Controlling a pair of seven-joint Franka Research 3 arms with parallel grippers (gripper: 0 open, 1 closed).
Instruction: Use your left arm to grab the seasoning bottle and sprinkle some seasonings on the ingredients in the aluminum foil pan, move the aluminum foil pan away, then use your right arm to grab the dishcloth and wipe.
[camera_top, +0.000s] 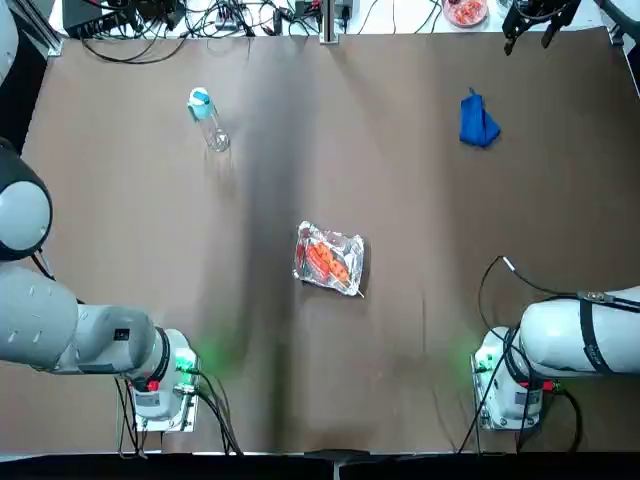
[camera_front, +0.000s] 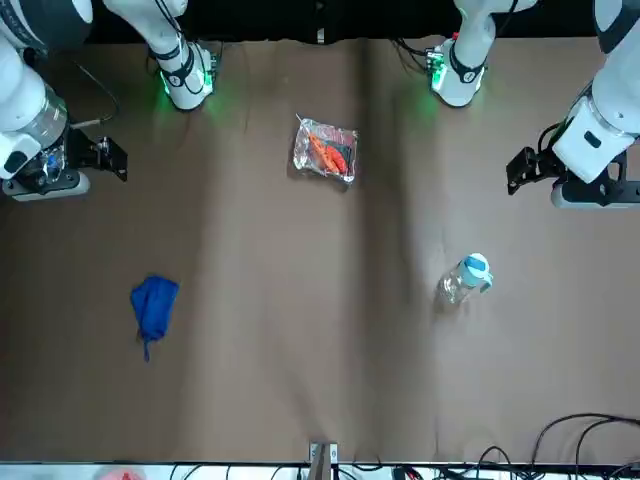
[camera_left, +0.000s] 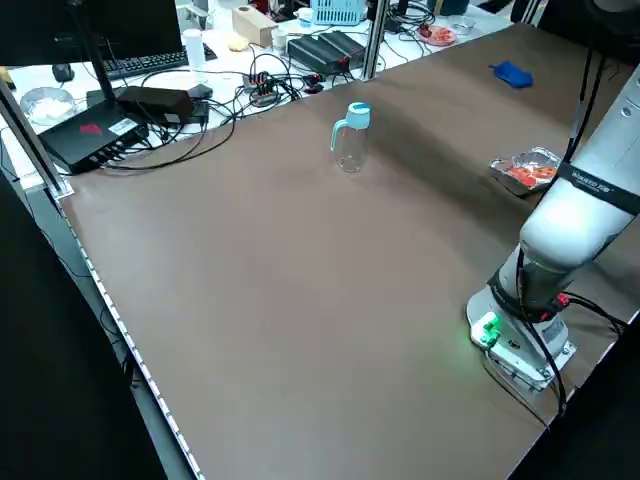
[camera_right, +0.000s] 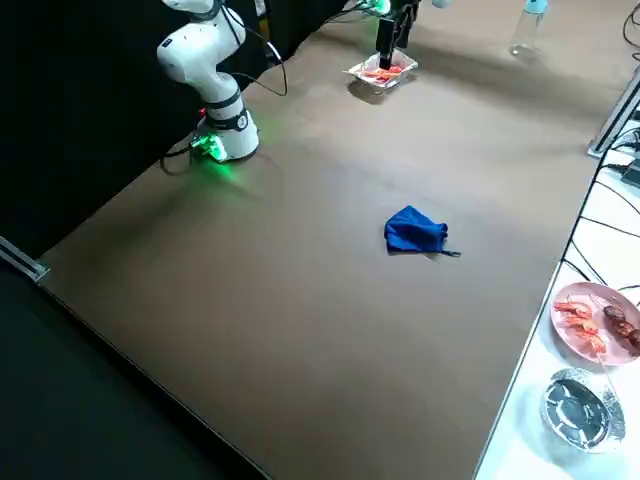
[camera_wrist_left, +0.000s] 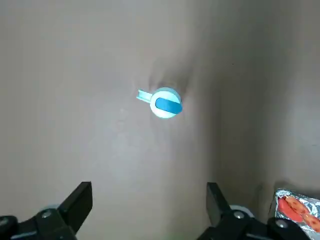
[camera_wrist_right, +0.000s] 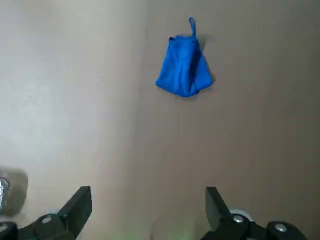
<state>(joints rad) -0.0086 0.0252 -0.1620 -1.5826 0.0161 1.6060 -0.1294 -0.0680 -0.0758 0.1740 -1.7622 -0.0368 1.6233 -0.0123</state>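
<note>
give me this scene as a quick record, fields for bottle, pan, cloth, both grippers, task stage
seasoning bottle: upright on the table, light-blue cap, not held
aluminum foil pan: on the table between the two arm bases, farther out
ingredients: orange-red pieces inside the pan
dishcloth: blue, crumpled, on the robot's right side of the table
left gripper: open, empty, above the table
right gripper: open, empty, above the table
stage: nothing grasped

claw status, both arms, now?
Left claw: open, empty, above the table short of the clear light-blue-capped bottle.
Right claw: open, empty, above the table.
</note>
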